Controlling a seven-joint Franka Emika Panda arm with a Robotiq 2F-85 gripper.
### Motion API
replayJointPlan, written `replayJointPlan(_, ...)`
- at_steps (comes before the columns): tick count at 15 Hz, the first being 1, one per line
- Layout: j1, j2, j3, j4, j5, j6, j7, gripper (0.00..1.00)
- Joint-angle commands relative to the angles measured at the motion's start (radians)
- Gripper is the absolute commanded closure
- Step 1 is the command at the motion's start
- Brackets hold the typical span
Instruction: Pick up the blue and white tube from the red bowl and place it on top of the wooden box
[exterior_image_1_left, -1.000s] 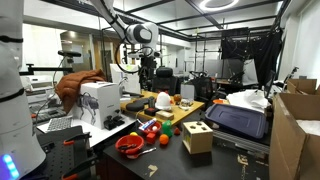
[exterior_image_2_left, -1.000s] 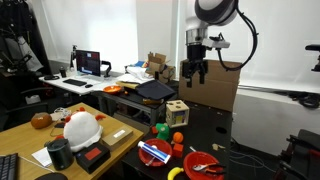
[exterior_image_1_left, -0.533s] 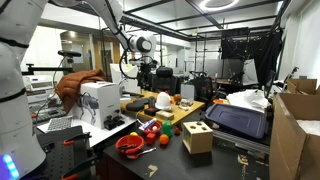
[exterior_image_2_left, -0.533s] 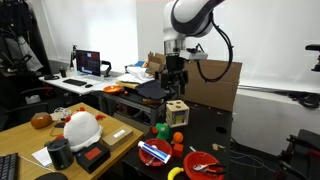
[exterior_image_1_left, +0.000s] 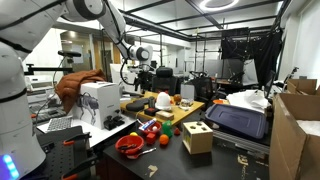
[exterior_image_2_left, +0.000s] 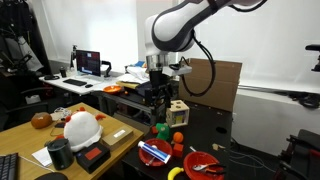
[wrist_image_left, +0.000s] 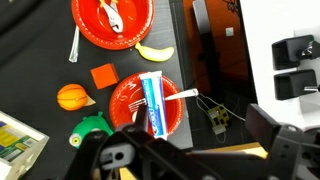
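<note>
The slim blue and white tube (wrist_image_left: 154, 100) lies inside the shallow round red bowl (wrist_image_left: 125, 100), at the centre of the wrist view. The pale wooden box (exterior_image_2_left: 177, 112) stands apart on the dark surface (exterior_image_2_left: 212, 128). The jaws hang above, wide open, holding nothing.

The arm (exterior_image_1_left: 100, 12) enters from the upper left in an exterior view. Its white links bend down toward the centre-left of the frame, and the dark gripper (exterior_image_1_left: 141, 76) hangs at its end. In an exterior view the arm (exterior_image_2_left: 180, 25) sweeps in from the upper right with a thick white bend at upper centre, and the gripper (exterior_image_2_left: 160, 90) points straight down near mid-frame. In the wrist view the gripper (wrist_image_left: 190, 140) fills the bottom edge, its jaws spread wide apart and holding nothing.
</note>
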Motion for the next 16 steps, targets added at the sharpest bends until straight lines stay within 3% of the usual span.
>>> replayJointPlan(1, 0.028, 0.070, 0.000, 0.076, -0.037, -0.005, -0.024, 0.00)
replayJointPlan(9, 0.033, 0.263, -0.010, 0.227, -0.105, -0.009, -0.139, 0.00)
replayJointPlan(16, 0.028, 0.503, -0.019, 0.472, -0.090, -0.014, -0.152, 0.00)
